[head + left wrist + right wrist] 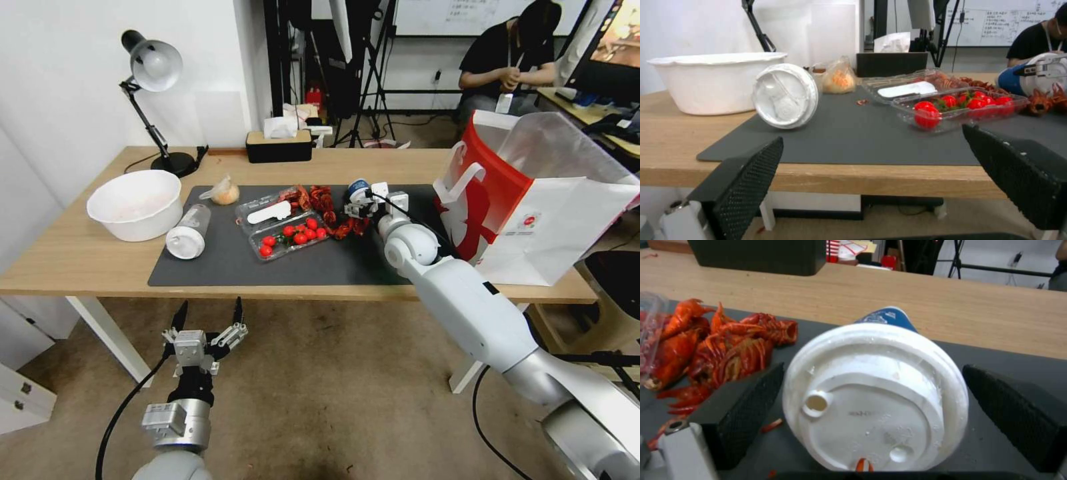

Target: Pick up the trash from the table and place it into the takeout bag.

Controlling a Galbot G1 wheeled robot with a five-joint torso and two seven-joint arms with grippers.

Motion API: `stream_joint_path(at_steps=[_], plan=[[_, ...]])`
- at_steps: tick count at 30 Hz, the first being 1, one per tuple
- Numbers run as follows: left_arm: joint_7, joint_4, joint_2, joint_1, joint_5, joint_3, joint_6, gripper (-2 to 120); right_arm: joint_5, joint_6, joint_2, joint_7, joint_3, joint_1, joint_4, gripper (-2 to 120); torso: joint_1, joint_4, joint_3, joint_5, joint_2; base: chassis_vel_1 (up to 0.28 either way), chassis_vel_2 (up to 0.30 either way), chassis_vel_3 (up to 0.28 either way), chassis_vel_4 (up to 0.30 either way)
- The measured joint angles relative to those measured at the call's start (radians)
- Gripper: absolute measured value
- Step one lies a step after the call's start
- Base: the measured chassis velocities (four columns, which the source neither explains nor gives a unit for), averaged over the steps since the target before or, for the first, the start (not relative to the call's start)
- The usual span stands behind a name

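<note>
From the head view, we take the takeout bag [533, 200] as our landmark: it stands at the right end of the bench [67, 253], mouth open and leaning a little. Our right gripper [365, 200] reaches over the dark mat [220, 267] just to the left of the bag, at the blue-white lidded cup [358, 189], which lies on the mat beside a heap of red crayfish shells [327, 207]. Farther from the bag sit a clear tray of cherry tomatoes [293, 237], a clear white-capped bottle [188, 232] on its side, a small clear bag of orange food [225, 192] and a white bowl [135, 203]. Our left gripper [208, 320] points level at the bench from in front of its edge, well away from the bag, jaws spread and holding nothing. In the left wrist view, its two black pads [746, 186] frame the bench front, with the bottle's white cap [784, 96] facing us and the blue cup [1018, 80] far over toward the bag side. In the right wrist view, the cup [876, 396] lies on its side with its white lid toward the camera and its long axis running straight away from us. It sits squarely between the spread jaws, neither pad [746, 406] visibly touching it. We judge the right arm, the nearer one to both cup and bag, needs only to close across the lid end.
</note>
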Motion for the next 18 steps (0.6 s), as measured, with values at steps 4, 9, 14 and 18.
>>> stream_joint_path(at_steps=[4, 9, 14, 18], plan=[[0.0, 0.002, 0.001, -0.001, 0.0, -0.001, -0.002, 100, 0.007, -0.002, -0.002, -0.007, -0.005, 0.01, -0.016, 100, 0.0, 0.0, 0.0, 0.0, 0.0, 0.0, 0.0, 0.0, 0.0], [-0.001, 0.004, 0.002, -0.004, -0.001, -0.001, -0.002, 100, 0.012, -0.005, -0.002, -0.012, -0.009, 0.018, -0.037, 100, 0.0, 0.0, 0.0, 0.0, 0.0, 0.0, 0.0, 0.0, 0.0], [-0.001, 0.01, 0.003, -0.007, -0.002, 0.0, -0.002, 100, 0.016, -0.007, -0.001, -0.025, -0.015, 0.029, -0.064, 100, 0.0, 0.0, 0.0, 0.0, 0.0, 0.0, 0.0, 0.0, 0.0], [-0.001, 0.016, 0.004, -0.013, -0.003, 0.002, -0.002, 100, 0.017, -0.009, 0.003, -0.039, -0.018, 0.04, -0.095, 100, 0.0, 0.0, 0.0, 0.0, 0.0, 0.0, 0.0, 0.0, 0.0]])
